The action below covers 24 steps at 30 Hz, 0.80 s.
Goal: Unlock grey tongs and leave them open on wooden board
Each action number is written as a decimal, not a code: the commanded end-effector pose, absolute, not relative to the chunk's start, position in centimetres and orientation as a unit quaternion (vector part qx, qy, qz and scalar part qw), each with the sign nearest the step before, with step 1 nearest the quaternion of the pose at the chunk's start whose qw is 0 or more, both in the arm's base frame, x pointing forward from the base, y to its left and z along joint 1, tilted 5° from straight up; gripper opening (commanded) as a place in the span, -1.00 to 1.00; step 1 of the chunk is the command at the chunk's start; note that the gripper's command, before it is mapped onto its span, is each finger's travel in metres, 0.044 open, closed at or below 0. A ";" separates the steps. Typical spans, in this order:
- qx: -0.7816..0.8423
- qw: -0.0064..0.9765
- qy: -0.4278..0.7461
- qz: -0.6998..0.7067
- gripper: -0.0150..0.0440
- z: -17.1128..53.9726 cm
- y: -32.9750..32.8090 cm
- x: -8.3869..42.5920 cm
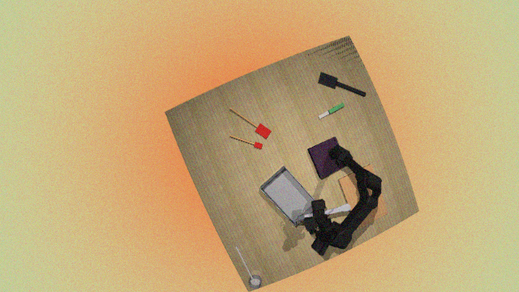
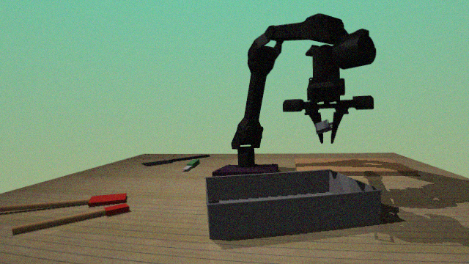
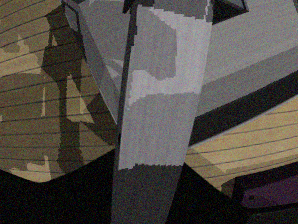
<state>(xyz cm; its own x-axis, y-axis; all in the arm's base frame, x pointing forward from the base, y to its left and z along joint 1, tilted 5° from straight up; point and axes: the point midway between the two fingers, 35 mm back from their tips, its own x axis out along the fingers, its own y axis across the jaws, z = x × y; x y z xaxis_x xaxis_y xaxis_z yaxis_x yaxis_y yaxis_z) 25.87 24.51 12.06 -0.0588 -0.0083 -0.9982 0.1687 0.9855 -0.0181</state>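
Tongs point(image 1: 338, 209) point(image 2: 323, 127) point(image 3: 159, 120) picked up, my gripper point(image 1: 306, 218) point(image 2: 327, 142) pinched part-closed on them, held above the tin's point(image 1: 289, 199) point(image 2: 293, 216) point(image 3: 250, 57) end. Unlocking seems next: tilt tips down, squeeze, then over to the board point(image 1: 346, 187) point(image 2: 304, 166).
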 end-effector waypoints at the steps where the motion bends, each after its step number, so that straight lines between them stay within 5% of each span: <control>1: 0.003 0.685 0.728 -0.006 -1.00 12.4 25.2 25.3; 24: -0.300 0.615 0.656 0.318 -1.00 13.6 28.2 22.2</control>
